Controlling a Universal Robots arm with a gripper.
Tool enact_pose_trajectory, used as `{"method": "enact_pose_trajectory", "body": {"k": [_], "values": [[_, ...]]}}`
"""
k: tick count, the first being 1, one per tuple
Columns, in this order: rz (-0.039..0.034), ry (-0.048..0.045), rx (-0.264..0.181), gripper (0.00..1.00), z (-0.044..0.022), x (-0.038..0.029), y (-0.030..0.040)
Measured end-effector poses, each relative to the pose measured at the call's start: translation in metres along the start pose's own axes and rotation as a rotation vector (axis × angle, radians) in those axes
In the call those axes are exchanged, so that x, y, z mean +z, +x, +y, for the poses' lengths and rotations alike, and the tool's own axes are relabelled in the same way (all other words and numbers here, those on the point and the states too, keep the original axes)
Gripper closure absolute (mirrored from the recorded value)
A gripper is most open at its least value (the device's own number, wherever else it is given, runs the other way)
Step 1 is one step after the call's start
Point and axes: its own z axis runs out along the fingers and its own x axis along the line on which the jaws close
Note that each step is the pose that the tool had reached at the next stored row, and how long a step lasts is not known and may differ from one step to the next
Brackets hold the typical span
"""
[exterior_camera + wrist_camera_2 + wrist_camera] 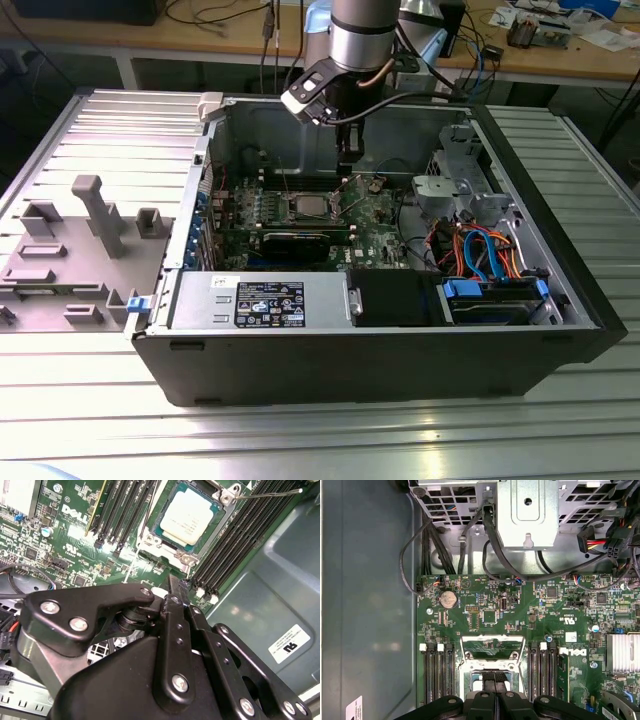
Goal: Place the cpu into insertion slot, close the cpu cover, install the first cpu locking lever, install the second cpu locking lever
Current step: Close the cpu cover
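Pincer [175,582] first: clenched, grasping nothing, hanging close over the socket's [150,540] edge inside the open computer case [350,370]. Seated flat in that socket on the green board [520,610], silver top up: the chip [185,516]. Tilted open beside it: the hinged cover [492,640]. Raised free across the memory slots [240,535]: one thin wire lever [270,493].
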Motion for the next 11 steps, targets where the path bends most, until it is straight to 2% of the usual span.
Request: {"method": "enact_pose_trajectory", "body": {"k": [7,11], "values": [[0.0000,0.0000,0.000,0.89,0.0016,0.0000,0.0000],[0.0000,0.0002,0.000,0.89,0.0111,0.0010,0.0001]]}}
